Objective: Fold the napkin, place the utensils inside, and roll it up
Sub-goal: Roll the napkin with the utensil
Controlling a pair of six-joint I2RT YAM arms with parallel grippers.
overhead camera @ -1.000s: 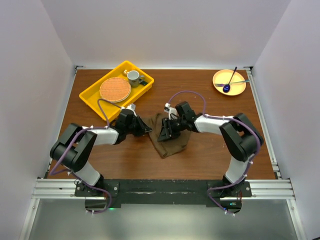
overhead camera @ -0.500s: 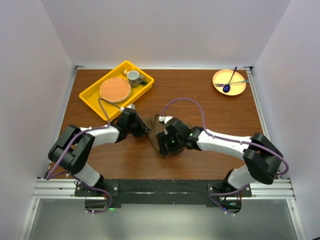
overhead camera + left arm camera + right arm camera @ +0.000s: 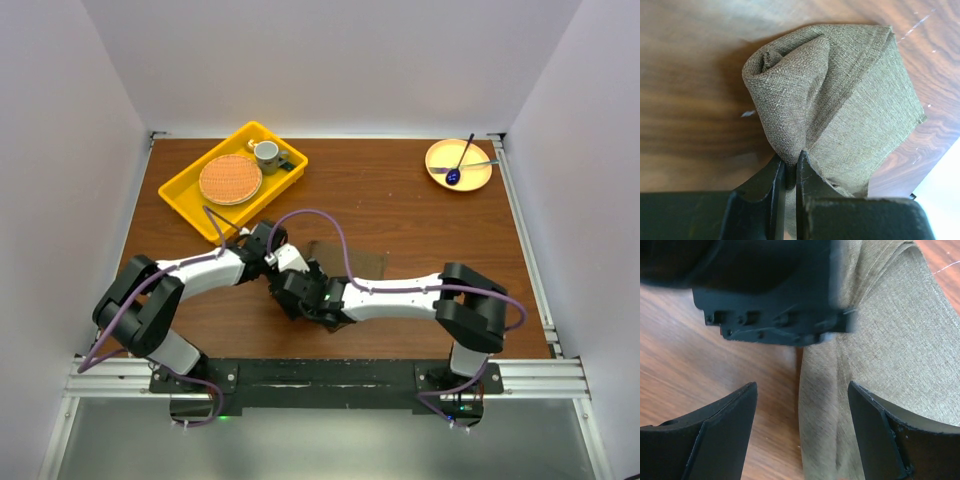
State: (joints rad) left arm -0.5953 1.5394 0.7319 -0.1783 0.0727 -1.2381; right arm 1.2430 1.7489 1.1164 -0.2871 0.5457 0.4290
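We are pinching the napkin [image 3: 840, 100] with our left gripper [image 3: 790, 165]. Its two fingers are standing almost together, with only a thin fold of the olive-brown cloth between them. In the left wrist view the cloth is fanning out from that pinch. One side is curling over into a loose roll with an open end, and the other side is lying flat in layers on the wooden table [image 3: 690, 100].

Our right gripper [image 3: 802, 390] is standing wide, with nothing between its fingers. It is hovering over the napkin's edge: one finger is showing over bare wood and the other over the cloth. The dark body of the left gripper is sitting just ahead of it, very close.

From above, both arms are reaching toward the near middle of the table. The right arm is stretching across to the left, so the two grippers are meeting beside each other there. Part of the napkin is showing just behind the right forearm.

At the far left, a yellow tray [image 3: 180, 195] is holding a round orange woven mat [image 3: 230, 178] and a cup [image 3: 266, 153]. At the far right, a yellow plate [image 3: 482, 172] is carrying a dark blue spoon [image 3: 460, 160] and a pale utensil [image 3: 478, 165].
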